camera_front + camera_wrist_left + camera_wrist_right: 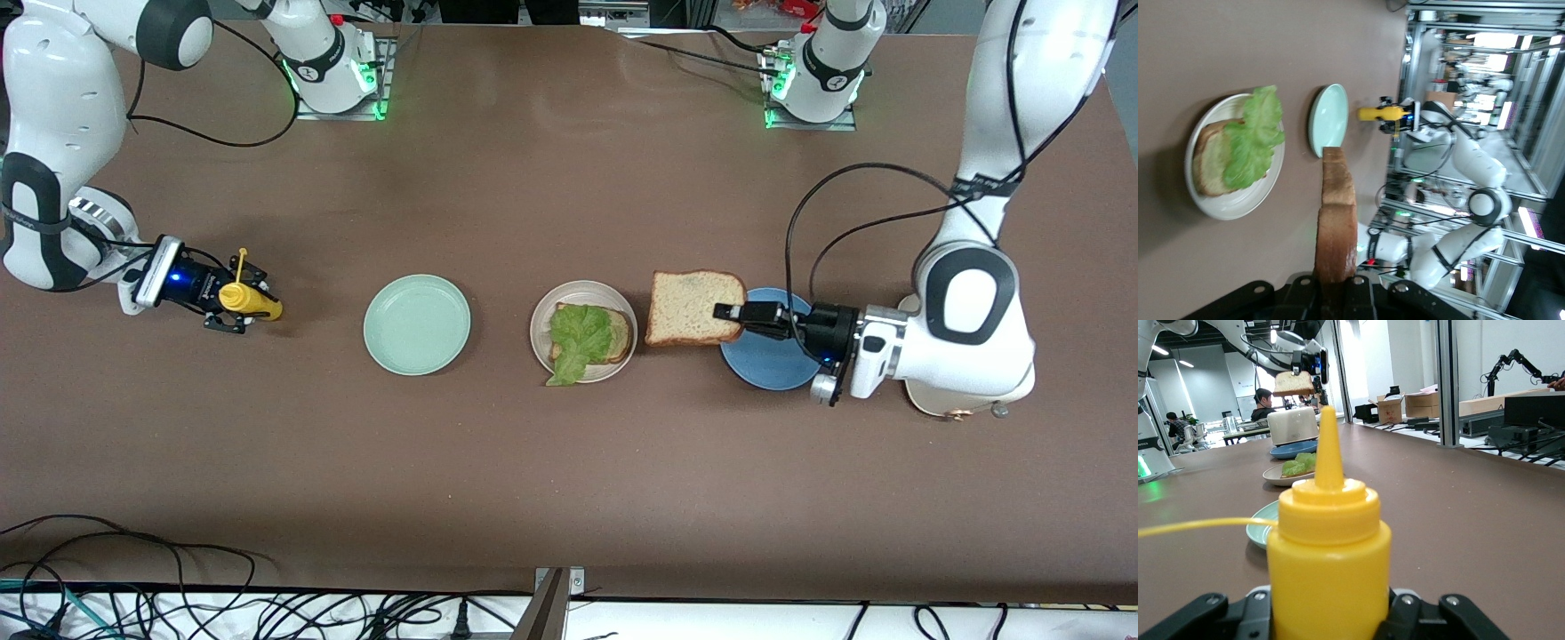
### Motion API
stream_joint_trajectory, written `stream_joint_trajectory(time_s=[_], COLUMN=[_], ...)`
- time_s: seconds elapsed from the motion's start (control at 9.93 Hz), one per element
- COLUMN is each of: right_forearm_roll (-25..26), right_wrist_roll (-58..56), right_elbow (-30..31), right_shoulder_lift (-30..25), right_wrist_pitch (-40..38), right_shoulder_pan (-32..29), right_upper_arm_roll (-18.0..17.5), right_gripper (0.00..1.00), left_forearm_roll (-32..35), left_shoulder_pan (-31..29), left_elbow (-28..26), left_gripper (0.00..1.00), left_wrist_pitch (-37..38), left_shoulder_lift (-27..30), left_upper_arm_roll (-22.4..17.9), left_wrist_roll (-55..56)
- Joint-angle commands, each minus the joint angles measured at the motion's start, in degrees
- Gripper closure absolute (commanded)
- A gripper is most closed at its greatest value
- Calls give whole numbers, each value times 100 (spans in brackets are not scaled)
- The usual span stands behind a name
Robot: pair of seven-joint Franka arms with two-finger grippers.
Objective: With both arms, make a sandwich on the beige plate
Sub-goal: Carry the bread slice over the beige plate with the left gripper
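Lettuce (576, 338) is lying on bottom slice (612, 333) in beige plate (544, 313); left gripper (731, 313) is pinching top slice (692, 307), unplaced; right gripper (233, 307), jaws unclear, around mustard bottle (249, 300).

3 plates (417, 324), 2 bread slices (693, 307), 1 lettuce leaf (578, 338), 1 mustard btl (249, 302)

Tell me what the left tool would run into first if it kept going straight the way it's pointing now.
The left tool, shut on the bread slice above the blue plate, points toward the beige plate. Going straight, it likely passes over that plate's lettuce and lower slice; height is unclear.
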State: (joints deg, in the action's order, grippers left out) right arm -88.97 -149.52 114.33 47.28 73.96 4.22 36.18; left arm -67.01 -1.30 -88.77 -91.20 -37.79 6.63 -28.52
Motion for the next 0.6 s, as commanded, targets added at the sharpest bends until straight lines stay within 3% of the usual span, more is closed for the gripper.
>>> stream_joint_trajectory(time_s=[0.0,0.1,0.3,0.4,0.5], right_forearm_roll=[2,20,55,64,81], right_wrist_roll=[20,11,28,11,2], right_elbow=[-148,-148,-235,-271,-341], right_shoulder_lift=[106,106,141,176,228], right_wrist_pitch=[-154,-154,-154,-154,-162], right_shoulder_pan=[-88,-114,-220,-307,-360], right_upper_arm_roll=[-32,-23,-32,-32,-23], right_gripper=[27,20,16,0,0], left_forearm_roll=[-496,-636,-839,-1048,-1225], left_shoulder_pan=[77,86,287,471,699], left_elbow=[124,124,97,28,-43], left_gripper=[100,100,100,100,100], left_wrist_pitch=[23,14,-247,-606,-975], left_shoulder_lift=[-552,-632,-703,-712,-712], left_upper_arm_roll=[-39,-31,-39,-31,-31], left_wrist_roll=[-749,-751,-751,-760,-786])
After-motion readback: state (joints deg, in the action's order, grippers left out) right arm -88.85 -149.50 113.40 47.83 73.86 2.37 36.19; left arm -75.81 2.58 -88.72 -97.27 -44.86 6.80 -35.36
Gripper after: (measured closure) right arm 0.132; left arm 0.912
